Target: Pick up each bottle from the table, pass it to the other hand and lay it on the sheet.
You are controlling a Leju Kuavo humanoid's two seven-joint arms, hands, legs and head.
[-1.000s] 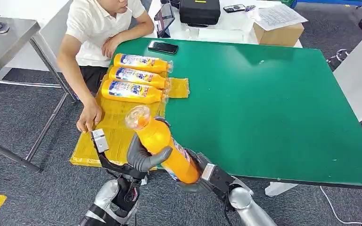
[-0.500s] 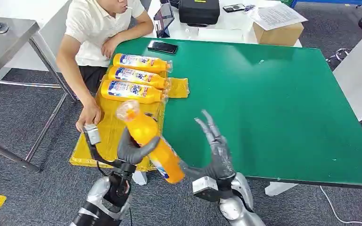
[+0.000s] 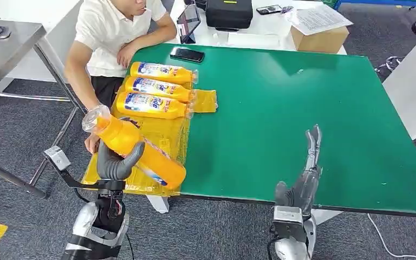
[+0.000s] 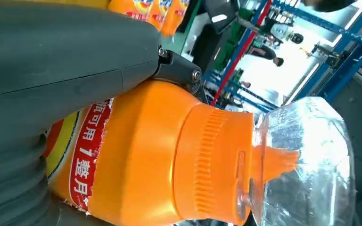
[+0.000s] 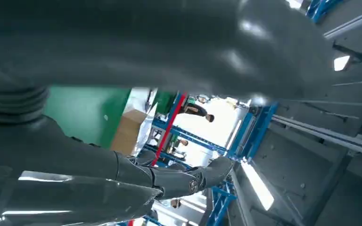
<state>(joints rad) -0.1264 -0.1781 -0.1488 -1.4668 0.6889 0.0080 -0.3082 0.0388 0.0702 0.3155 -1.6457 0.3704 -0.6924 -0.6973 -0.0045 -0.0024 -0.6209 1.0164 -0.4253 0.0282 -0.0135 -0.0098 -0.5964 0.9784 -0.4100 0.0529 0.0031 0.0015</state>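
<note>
Handoff's done as far as I can see: a sec ago both hands were on the bottle [image 3: 135, 151], now only my left hand [image 3: 115, 162] has it, wrapped round the body w/ thumb over the top side, cap end pointing out past the table's left edge and the base hanging over the near part of the yellow sheet [image 3: 141, 132]. Left wrist cam agrees, orange shoulder right against the grey hand and clear cap sticking out well beyond it, so I judge the grip firm. Whole left arm has swung out to the left since half a sec back, carrying the bottle from in front of my chest to over the sheet. Right hand [image 3: 303, 179] has let go and pulled away to the right; it now stands edge-on over the near rim of the green table [image 3: 303, 103], fingers straight and holding nothing. Further out, three bottles [image 3: 157, 89] lie side by side on the far part of the sheet, caps to the right, not shifted. A person sits at the far left corner, one hand [image 3: 95, 142] resting at the sheet's left edge, close to the cap end. Next is prob turning this one round so its cap points right, then laying it in front of the three; watch that hand, it's near my path
</note>
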